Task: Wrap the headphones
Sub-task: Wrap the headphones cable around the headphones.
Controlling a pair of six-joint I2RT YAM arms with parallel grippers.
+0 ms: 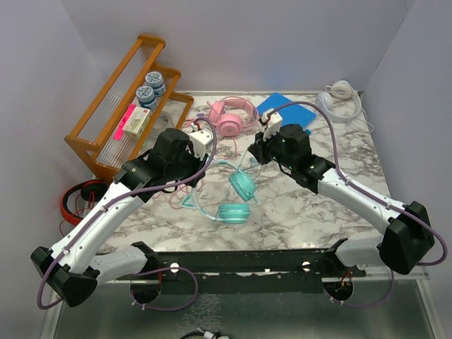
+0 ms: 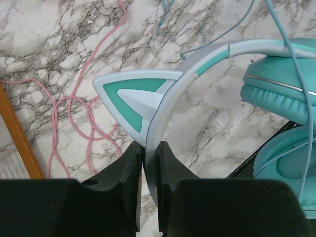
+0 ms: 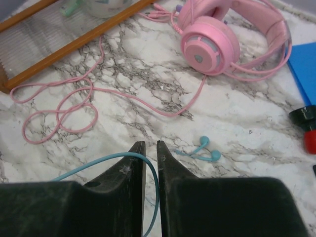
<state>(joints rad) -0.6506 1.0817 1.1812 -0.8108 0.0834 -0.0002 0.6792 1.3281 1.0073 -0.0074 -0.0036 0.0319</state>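
- Top view: the teal headphones (image 1: 236,198) hung from the left claw over the middle of the worktop (image 1: 318,226), toward the near side. Bare marble lay to their right and along the near edge. The pink headphones (image 1: 229,120) sat farther back, beside the wooden rack (image 1: 106,138) that crowded the far left. The white headphones (image 1: 337,95) sat in the far right corner, close to the wall.
- Left wrist view: the left claw (image 2: 149,148) was clamped on the teal headphones' headband just below its cat ear (image 2: 136,94), with the ear cups off to the right. Loops of pink cable (image 2: 74,103) lay on the marble to the left, just short of the rack's rail.
- Right wrist view: the right claw (image 3: 150,145) stood nearly closed, with the teal cable (image 3: 98,165) threaded through the slim gap. Whether it pinched the cable could not be told. Open marble lay ahead of it, reaching to the pink cable's loops on the left and the pink headphones at the far side.
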